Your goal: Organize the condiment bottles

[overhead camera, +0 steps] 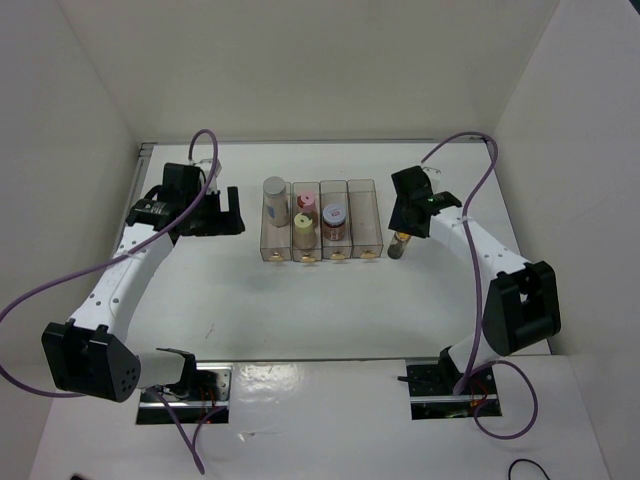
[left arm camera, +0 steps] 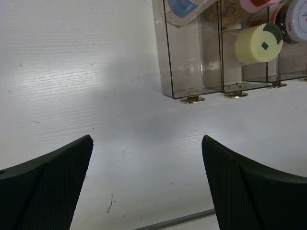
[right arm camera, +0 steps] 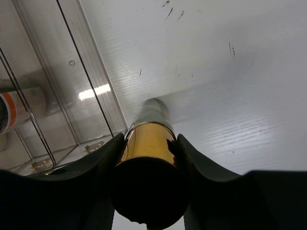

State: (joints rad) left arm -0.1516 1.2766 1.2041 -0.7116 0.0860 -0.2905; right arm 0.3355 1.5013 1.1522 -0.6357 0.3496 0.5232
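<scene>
Four bottles sit in the clear organizer (overhead camera: 363,215): grey-capped bottle (overhead camera: 275,203) in the leftmost compartment; pink-capped bottle (overhead camera: 306,203) and yellow-capped bottle (overhead camera: 304,233) in the second; white-lidded jar (overhead camera: 335,218) in the third. The right hand (right arm camera: 149,141) pinches the slim gold-labelled bottle (right arm camera: 151,112) just beside the organizer's right wall. The left hand (left arm camera: 146,139) is spread. Label writing is unreadable.

Left pincer (left arm camera: 147,143) spread wide, right pincer (right arm camera: 149,141) clamped tight

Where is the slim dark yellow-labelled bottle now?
In the top view, the slim dark bottle is clamped in the right gripper, just right of the clear four-compartment organizer.
</scene>
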